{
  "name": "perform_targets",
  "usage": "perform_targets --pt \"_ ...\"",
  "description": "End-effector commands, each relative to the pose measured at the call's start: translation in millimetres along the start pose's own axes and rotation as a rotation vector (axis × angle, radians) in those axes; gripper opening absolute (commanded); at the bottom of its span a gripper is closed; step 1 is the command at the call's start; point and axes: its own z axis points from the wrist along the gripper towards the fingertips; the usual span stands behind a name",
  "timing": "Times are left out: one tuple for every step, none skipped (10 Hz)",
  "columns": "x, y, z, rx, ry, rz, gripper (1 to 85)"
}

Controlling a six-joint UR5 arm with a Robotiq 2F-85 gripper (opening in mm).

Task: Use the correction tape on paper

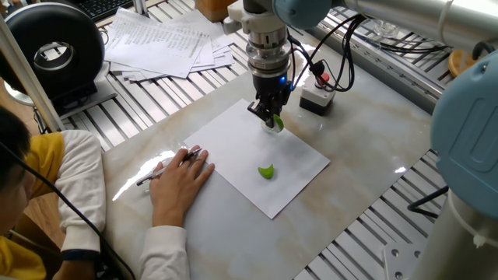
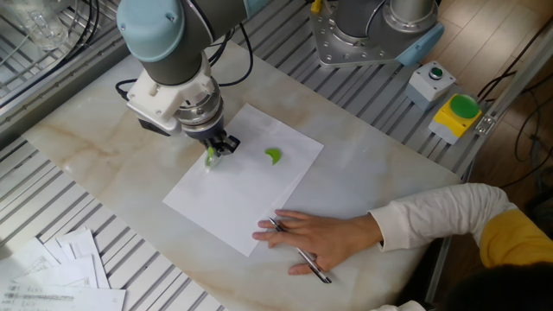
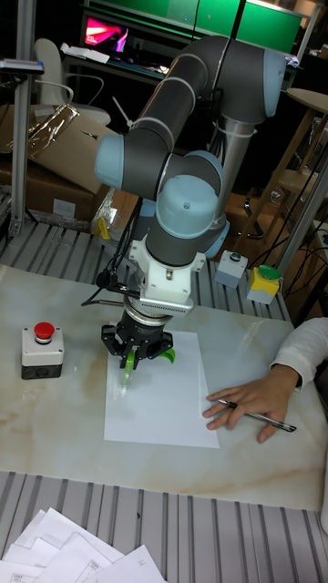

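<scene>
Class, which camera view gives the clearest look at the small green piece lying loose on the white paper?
One fixed view: the green piece lies unobstructed on the paper. The other fixed view shows it smaller. In the tall view only an edge peeks out beside the gripper.

No legible text, labels, brands or numbers in any view. Fanned printed sheets point(image 1: 163, 43) carry dense lines of print, too small to read. Paper point(image 1: 261, 155) is blank. Monitor screen point(image 3: 102, 35) in the background shows bright colours only, no readable characters.
</scene>
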Motion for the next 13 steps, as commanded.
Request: perform_targets --pt "3.7 2.9 0.0 -0.015 0.016 0.010 1.0" --pt "5.7 2.2 0.1 -0.013 0.024 0.012 1.0" --pt "7.8 1.2 0.0 -0.009 0.032 0.015 1.0" --pt "8.7 0.5 -0.2 -0.006 0.035 0.016 1.0" --pt "9.5 0.2 -0.3 -0.005 0.038 0.016 1.0" --pt "9.7 0.2 -0.5 -0.003 0.040 0.016 1.0" --pt "10.4 0.3 -0.8 -0.002 0.045 0.017 1.0" --pt "11.2 0.4 -0.9 -0.003 0.048 0.018 1.0" --pt "12.0 0.5 -0.9 -0.003 0.051 0.018 1.0" --pt "13.2 0.6 -0.8 -0.003 0.055 0.020 1.0" --pt "14.9 -0.1 -0.8 -0.001 0.062 0.021 1.0" --pt "16.1 -0.1 -0.9 -0.001 0.066 0.022 1.0" --pt "17.3 -0.4 -0.9 0.000 0.071 0.023 1.0"
